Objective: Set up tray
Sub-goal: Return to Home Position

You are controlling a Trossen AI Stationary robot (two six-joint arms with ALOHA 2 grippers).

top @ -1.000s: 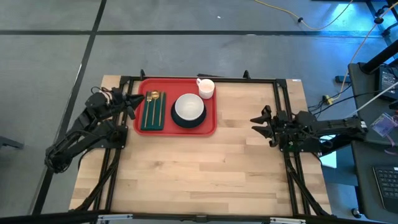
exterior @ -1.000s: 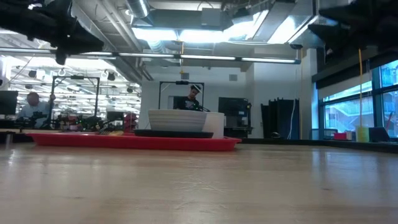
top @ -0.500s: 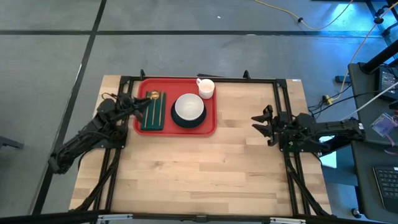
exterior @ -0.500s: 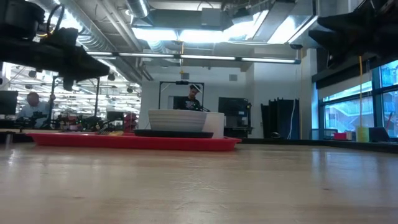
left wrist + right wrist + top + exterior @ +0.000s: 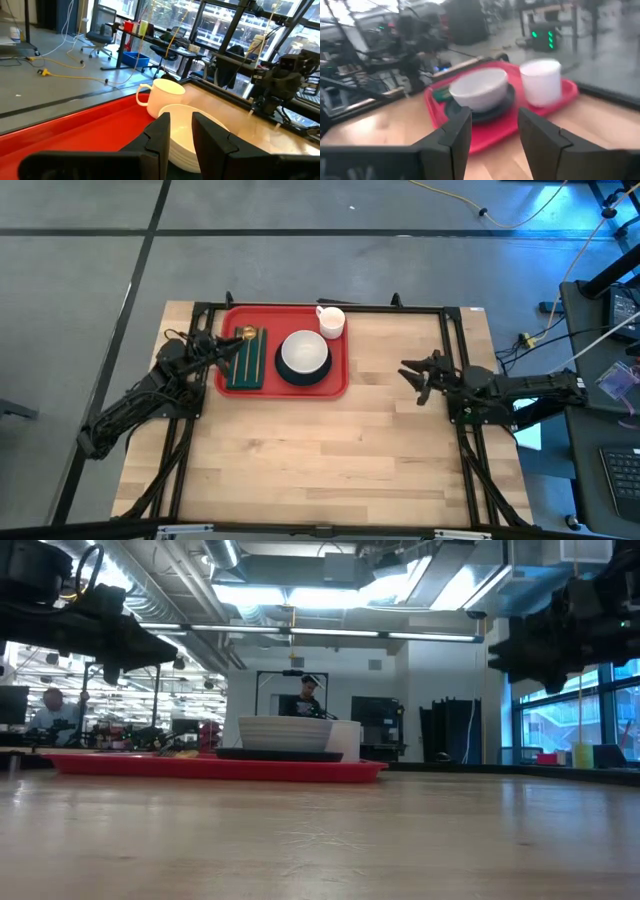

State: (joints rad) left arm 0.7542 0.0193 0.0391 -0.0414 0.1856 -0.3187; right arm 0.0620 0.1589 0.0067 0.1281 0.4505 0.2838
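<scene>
Hovering at 9 o'clock of the tray [image 5: 285, 318], the left gripper [image 5: 226, 348] was narrowly parted and empty; the right gripper [image 5: 412, 380], partly open, hung at 3 o'clock, well apart. A pale, plank-jointed wooden table [image 5: 330, 460] stood on grey floor [image 5: 300, 265]. Glossy, red and round-cornered, the tray lay at the table's 11 o'clock, bearing a round white bowl [image 5: 303, 352].

Tray [image 5: 290, 316] holds bowl [image 5: 303, 352], mug [image 5: 331, 321], napkin [image 5: 245, 368]; left claw [image 5: 228, 348] at its edge, right claw [image 5: 413, 376] apart.
</scene>
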